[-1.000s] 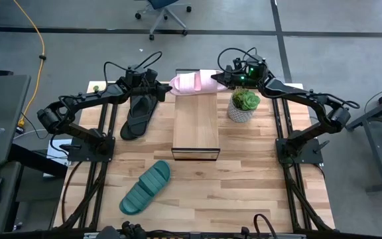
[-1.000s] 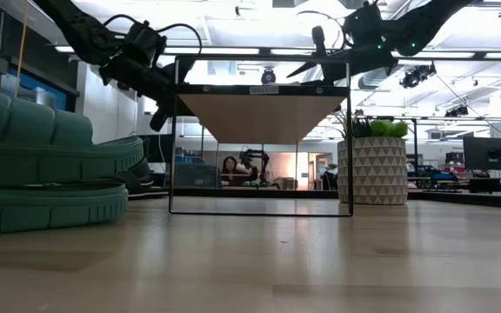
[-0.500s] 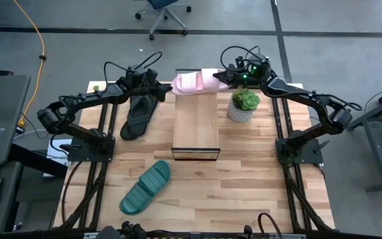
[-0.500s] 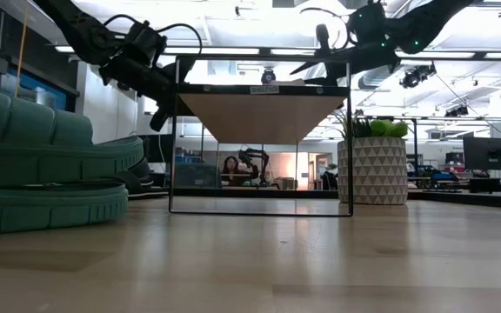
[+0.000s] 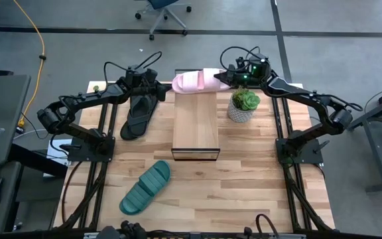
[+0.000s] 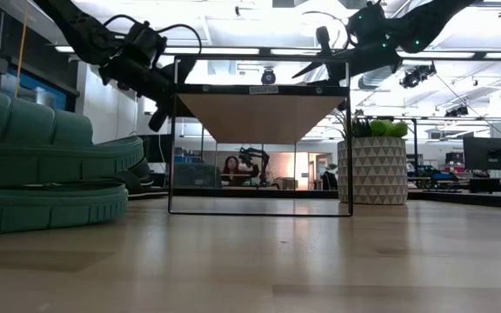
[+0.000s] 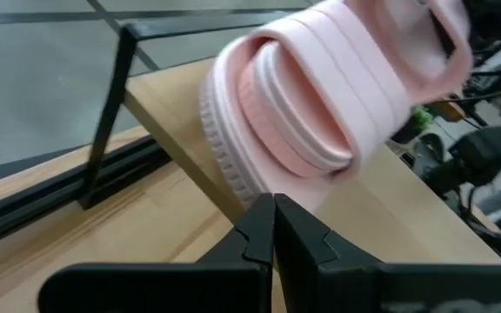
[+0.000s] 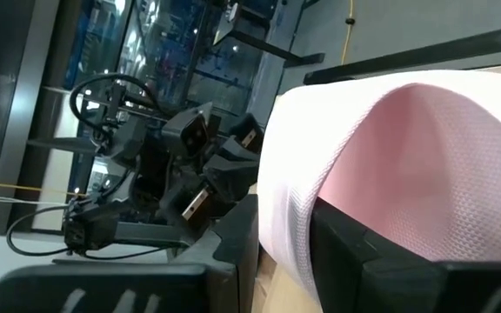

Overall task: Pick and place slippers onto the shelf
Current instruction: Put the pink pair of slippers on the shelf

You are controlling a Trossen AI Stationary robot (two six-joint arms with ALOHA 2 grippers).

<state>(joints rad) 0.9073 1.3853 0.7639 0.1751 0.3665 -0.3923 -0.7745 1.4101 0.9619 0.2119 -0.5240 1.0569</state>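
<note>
Matte pale pink slide, ribbed strap

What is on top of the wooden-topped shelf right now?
The pale pink slide slipper lies across the far end of the light wooden plank shelf with its black metal frame, gripped by the right gripper. The plank beneath the slipper is covered; nothing else shows on it.

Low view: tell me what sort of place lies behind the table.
Probably a robotics lab or open workshop: another robot arm stands on a bench with a person beside it, under ceiling strip lights.
</note>
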